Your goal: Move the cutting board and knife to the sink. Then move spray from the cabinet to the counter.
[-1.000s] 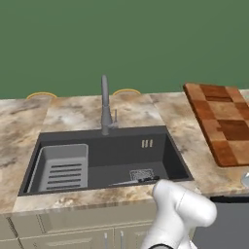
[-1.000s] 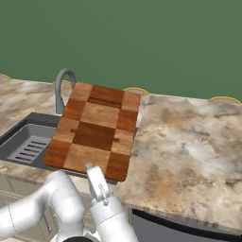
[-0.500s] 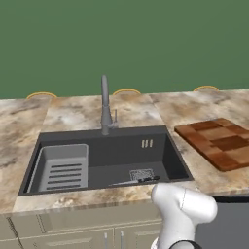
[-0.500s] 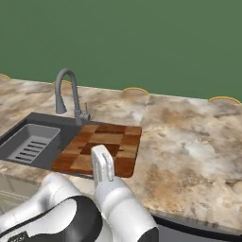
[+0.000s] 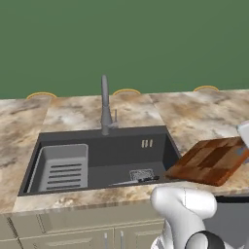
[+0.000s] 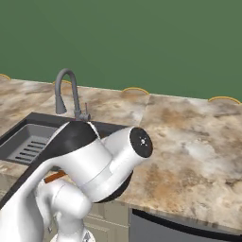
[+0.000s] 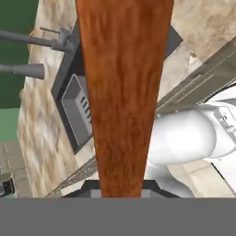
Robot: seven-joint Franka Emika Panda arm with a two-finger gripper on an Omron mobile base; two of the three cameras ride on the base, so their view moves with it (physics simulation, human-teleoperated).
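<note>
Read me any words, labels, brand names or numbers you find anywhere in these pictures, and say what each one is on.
No readable text anywhere.
Cutting board: plain wood blocks, no print.
Sink: two small pale marks on the back wall, too small to read as anything.
Faucet: no brand mark visible.
Counter: marbled pattern only.

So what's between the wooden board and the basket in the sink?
In the left base view, the knife lies on the sink floor between cutting board and basket.
</note>
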